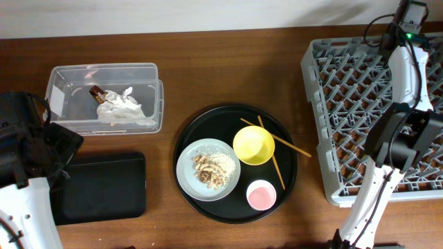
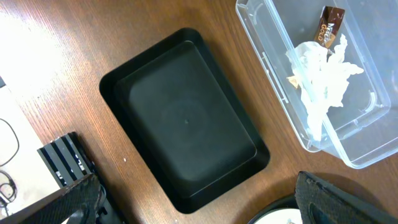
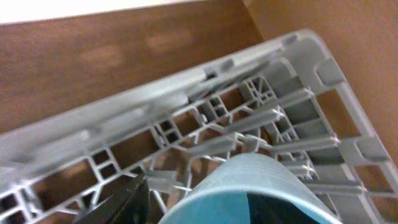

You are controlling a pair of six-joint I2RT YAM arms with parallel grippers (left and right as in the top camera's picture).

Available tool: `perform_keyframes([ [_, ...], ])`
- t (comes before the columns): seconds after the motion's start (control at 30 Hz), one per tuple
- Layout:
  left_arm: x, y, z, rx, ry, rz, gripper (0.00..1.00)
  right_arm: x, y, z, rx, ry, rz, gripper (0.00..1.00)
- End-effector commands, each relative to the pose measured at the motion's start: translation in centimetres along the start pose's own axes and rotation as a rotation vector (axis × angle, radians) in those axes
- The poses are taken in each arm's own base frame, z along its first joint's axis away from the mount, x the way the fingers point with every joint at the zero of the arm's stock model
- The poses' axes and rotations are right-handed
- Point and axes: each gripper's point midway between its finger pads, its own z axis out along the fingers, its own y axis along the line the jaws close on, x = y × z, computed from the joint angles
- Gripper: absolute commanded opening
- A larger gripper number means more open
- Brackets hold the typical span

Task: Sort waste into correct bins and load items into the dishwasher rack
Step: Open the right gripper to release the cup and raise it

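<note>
My right gripper is closing on the small blue cup, with one finger inside it. The cup is at the far side of the grey dishwasher rack, also seen in the right wrist view. My left gripper is open and empty above the far left corner of the shallow black tray. The clear tub holds the crumpled white paper and the gold-brown wrapper. The grey-green plate carries the food scraps. The yellow bowl, pink cup and chopsticks lie beside it.
The plate, bowl, pink cup and chopsticks all sit on a large round black tray in the middle of the wooden table. The shallow black tray lies in front of the tub at the left. My right arm reaches across the rack.
</note>
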Motion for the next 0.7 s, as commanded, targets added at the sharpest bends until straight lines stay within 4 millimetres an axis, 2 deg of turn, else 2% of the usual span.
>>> perform_keyframes([
  [0.0,0.0,0.3,-0.2,0.003,-0.007,-0.016,0.99,1.3,-1.0,0.4,0.061,0.051,-0.026,0.50],
  [0.17,0.0,0.3,-0.2,0.003,-0.007,-0.016,0.99,2.5,-0.9,0.2,0.054,0.099,0.005,0.38],
  [0.27,0.0,0.3,-0.2,0.003,-0.007,-0.016,0.99,2.6,-1.0,-0.5,0.051,0.111,0.039,0.26],
  [0.3,0.0,0.3,-0.2,0.003,-0.007,-0.016,1.00,2.4,-1.2,-1.0,0.047,0.108,0.068,0.22],
  [0.47,0.0,0.3,-0.2,0.003,-0.007,-0.016,0.99,0.5,-0.3,-3.8,-0.094,0.071,0.112,0.18],
  [0.57,0.0,0.3,-0.2,0.003,-0.007,-0.016,0.99,-0.6,0.4,-5.8,-0.194,0.047,0.124,0.06],
  [0.67,0.0,0.3,-0.2,0.003,-0.007,-0.016,0.99,-1.5,0.1,-7.7,-0.236,0.026,0.147,0.04],
])
